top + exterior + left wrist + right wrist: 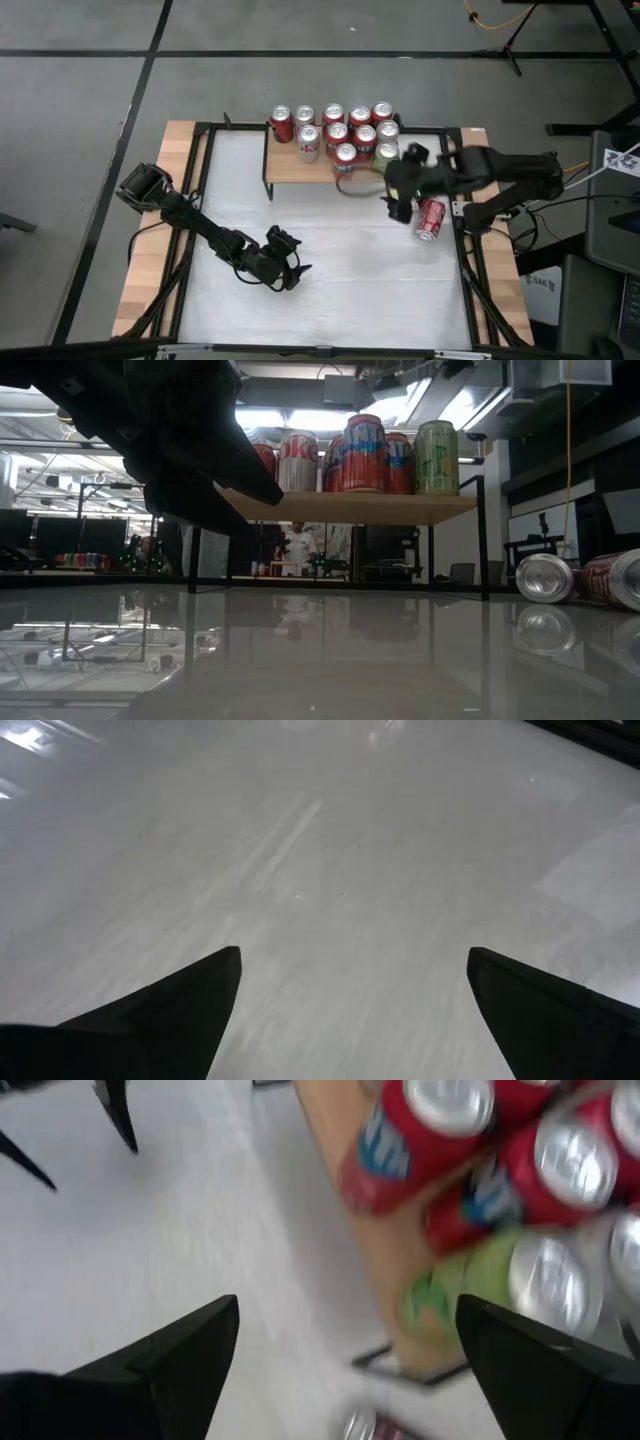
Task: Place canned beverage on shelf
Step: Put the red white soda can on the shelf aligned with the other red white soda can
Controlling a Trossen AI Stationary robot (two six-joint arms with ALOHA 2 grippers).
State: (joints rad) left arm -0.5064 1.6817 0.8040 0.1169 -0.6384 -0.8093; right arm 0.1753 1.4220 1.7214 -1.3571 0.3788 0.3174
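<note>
Overhead, the table was a broad white sheet edged in wood, bare across most of its middle. At its far edge stood the shelf, a low light-wood plank on thin black legs, its whole length crowded with upright cans, nearly all red with silver lids, plus one green can at the right end. Two more cans lay on their sides on the table just right of the shelf; in the low view the outer one was cut off by the picture's edge. The right claw hung beside the shelf's right end with its fingers spread and nothing between them, and its wrist view was smeared, so labels could not be read. The left claw waited over bare table nearer the front, released too. In the low view a dark arm hid the shelf's left part.
</note>
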